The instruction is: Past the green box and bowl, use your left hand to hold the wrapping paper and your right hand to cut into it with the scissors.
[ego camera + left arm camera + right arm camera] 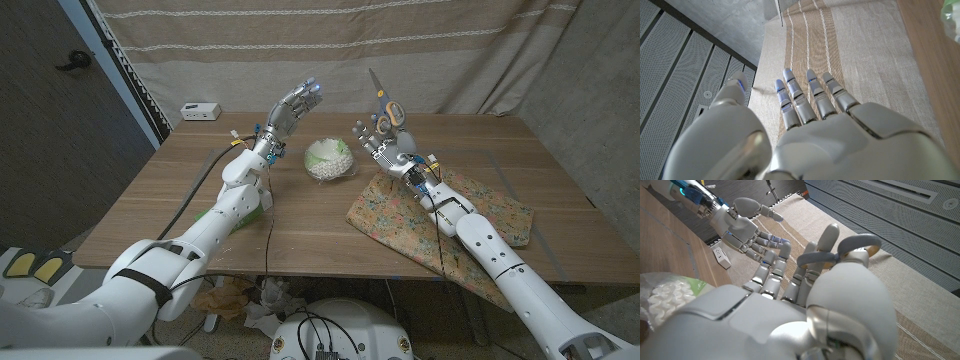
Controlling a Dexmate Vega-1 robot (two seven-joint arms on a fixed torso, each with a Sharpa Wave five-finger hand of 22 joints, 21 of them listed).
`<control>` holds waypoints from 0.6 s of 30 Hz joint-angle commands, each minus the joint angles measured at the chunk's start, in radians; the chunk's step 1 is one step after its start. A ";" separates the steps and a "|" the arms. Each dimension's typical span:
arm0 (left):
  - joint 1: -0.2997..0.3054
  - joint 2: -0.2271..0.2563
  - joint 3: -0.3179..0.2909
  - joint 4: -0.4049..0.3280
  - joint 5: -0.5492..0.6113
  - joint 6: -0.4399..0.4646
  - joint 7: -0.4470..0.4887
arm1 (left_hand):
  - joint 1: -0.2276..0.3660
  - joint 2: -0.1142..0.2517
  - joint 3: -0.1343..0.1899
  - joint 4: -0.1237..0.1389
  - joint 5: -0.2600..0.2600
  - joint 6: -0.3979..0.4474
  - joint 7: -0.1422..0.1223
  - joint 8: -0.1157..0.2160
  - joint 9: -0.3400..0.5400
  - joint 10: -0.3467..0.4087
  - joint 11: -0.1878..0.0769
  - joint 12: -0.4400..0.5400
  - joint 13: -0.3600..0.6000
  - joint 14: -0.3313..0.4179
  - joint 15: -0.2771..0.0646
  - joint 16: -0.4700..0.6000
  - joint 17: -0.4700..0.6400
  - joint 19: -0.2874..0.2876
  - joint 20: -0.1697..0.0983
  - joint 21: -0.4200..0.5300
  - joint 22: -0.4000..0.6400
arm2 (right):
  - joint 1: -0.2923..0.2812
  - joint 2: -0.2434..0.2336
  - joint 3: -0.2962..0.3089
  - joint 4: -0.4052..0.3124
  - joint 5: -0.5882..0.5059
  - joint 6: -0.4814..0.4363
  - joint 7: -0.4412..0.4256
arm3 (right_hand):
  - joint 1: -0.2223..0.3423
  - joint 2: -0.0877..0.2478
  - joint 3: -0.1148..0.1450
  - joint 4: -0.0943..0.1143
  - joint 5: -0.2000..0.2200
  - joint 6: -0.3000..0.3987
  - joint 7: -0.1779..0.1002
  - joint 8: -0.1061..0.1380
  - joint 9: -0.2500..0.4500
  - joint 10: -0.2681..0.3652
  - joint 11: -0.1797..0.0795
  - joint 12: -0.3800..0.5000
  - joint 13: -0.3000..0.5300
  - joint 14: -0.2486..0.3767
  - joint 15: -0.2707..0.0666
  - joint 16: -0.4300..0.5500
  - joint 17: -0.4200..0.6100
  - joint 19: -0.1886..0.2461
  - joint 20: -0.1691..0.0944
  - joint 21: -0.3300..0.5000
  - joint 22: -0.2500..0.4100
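The floral wrapping paper [455, 205] lies on the table's right side, under my right forearm. My right hand [384, 138] is raised above the paper's far corner and grips the scissors [388, 104] by their yellow-grey handles [841, 255], blades pointing up. My left hand [294, 102] is lifted off the table to the left of the bowl, fingers [801, 97] stretched apart with nothing in them. The bowl [328, 158], holding white pieces and green wrap, sits between the two hands. A bit of the green box [214, 212] peeks out under my left forearm.
A white socket block [200, 110] sits at the table's far left corner, also seen as a white block [720, 255] past my left hand [747, 226]. A beige curtain [860, 45] hangs behind the table. Cables run along my left arm.
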 commanded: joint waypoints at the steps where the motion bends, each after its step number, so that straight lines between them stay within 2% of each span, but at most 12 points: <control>1: -0.002 -0.005 0.001 0.009 -0.002 -0.004 0.000 | 0.003 0.010 -0.004 -0.001 0.003 0.008 0.001 0.008 0.001 0.011 0.001 0.006 0.002 0.003 -0.164 0.009 0.000 0.003 -0.005 0.005 0.002 | 0.018 -0.015 0.000 0.004 -0.038 0.022 0.042 | 0.005 -0.014 -0.005 -0.005 0.007 -0.011 -0.027 0.084 -0.053 -0.017 0.000 -0.017 0.005 -0.024 -0.174 -0.003 0.001 -0.014 0.015 -0.011 0.001; 2: -0.001 -0.005 0.001 0.008 -0.001 -0.004 0.001 | 0.003 0.011 -0.004 -0.002 0.003 0.009 0.001 0.008 0.001 0.011 0.001 0.006 0.002 0.003 -0.164 0.009 0.000 0.003 -0.004 0.004 0.002 | 0.027 -0.018 -0.006 0.014 -0.055 0.029 0.057 | 0.004 -0.015 -0.005 -0.005 0.008 -0.037 -0.033 0.065 -0.077 -0.018 -0.001 -0.023 0.003 -0.028 -0.175 -0.003 0.000 -0.018 0.018 -0.015 0.001; 5: 0.000 -0.004 0.000 0.006 -0.001 -0.004 0.003 | 0.004 0.011 -0.004 -0.002 0.003 0.011 0.001 0.009 0.001 0.012 0.001 0.006 0.002 0.003 -0.164 0.009 0.000 0.003 -0.005 0.004 0.002 | 0.035 -0.022 -0.010 0.024 -0.048 0.015 0.073 | -0.003 -0.011 -0.005 -0.002 0.008 -0.057 -0.043 0.041 -0.109 -0.037 0.001 -0.039 -0.001 -0.035 -0.172 -0.002 0.000 -0.020 0.021 -0.020 0.001; 7: 0.003 -0.003 0.000 0.002 0.000 -0.004 0.007 | 0.004 0.011 -0.004 -0.002 0.003 0.012 0.001 0.009 0.001 0.013 0.001 0.006 0.002 0.003 -0.164 0.009 0.000 0.003 -0.004 0.004 0.002 | 0.044 -0.034 -0.017 0.030 -0.084 0.032 0.081 | -0.012 -0.012 -0.007 0.001 0.008 -0.077 -0.044 0.023 -0.128 -0.048 0.006 -0.048 -0.001 -0.041 -0.172 -0.002 -0.001 -0.022 0.024 -0.023 0.000; 8: 0.005 -0.002 -0.001 -0.001 0.000 -0.003 0.008 | 0.004 0.011 -0.004 -0.002 0.003 0.012 0.001 0.009 0.001 0.013 0.001 0.006 0.002 0.003 -0.164 0.009 0.000 0.003 -0.004 0.004 0.002 | 0.041 -0.037 -0.014 0.020 -0.079 0.024 0.060 | -0.033 -0.014 -0.013 0.011 0.005 -0.100 -0.043 0.001 -0.150 -0.052 0.014 -0.056 -0.004 -0.049 -0.166 -0.003 -0.004 -0.025 0.027 -0.027 0.000; 10: 0.006 -0.002 -0.001 -0.001 -0.001 -0.002 0.009 | 0.004 0.011 -0.003 -0.002 0.003 0.014 0.001 0.009 0.001 0.014 0.001 0.006 0.002 0.004 -0.164 0.009 0.000 0.003 -0.004 0.004 0.003 | 0.035 -0.033 -0.009 0.011 -0.062 0.014 0.035 | -0.076 -0.014 -0.023 0.033 0.001 -0.113 -0.032 -0.019 -0.174 -0.053 0.027 -0.061 -0.004 -0.044 -0.163 -0.001 -0.009 -0.026 0.034 -0.032 0.000; 14: 0.006 -0.002 -0.001 0.000 -0.002 -0.001 0.010 | 0.004 0.011 -0.004 -0.002 0.003 0.015 0.001 0.009 0.001 0.015 0.001 0.006 0.002 0.004 -0.164 0.009 0.000 0.004 -0.005 0.005 0.003 | 0.037 -0.030 -0.008 0.015 -0.015 -0.033 0.029 | -0.076 -0.003 -0.013 0.032 0.001 -0.097 -0.026 -0.025 -0.195 -0.028 0.029 -0.056 -0.004 -0.026 -0.172 0.007 -0.012 -0.006 0.034 -0.028 0.000; 18: 0.004 -0.003 -0.001 0.002 -0.003 0.001 0.009 | 0.004 0.011 -0.003 -0.002 0.003 0.017 0.001 0.009 0.001 0.016 0.001 0.006 0.002 0.004 -0.164 0.009 0.000 0.004 -0.005 0.005 0.003 | 0.037 -0.011 -0.004 0.024 0.028 -0.056 0.042 | -0.052 0.010 0.002 0.020 0.003 -0.086 -0.031 -0.027 -0.208 -0.022 0.021 -0.055 -0.002 -0.021 -0.178 0.007 -0.016 0.003 0.029 -0.027 0.000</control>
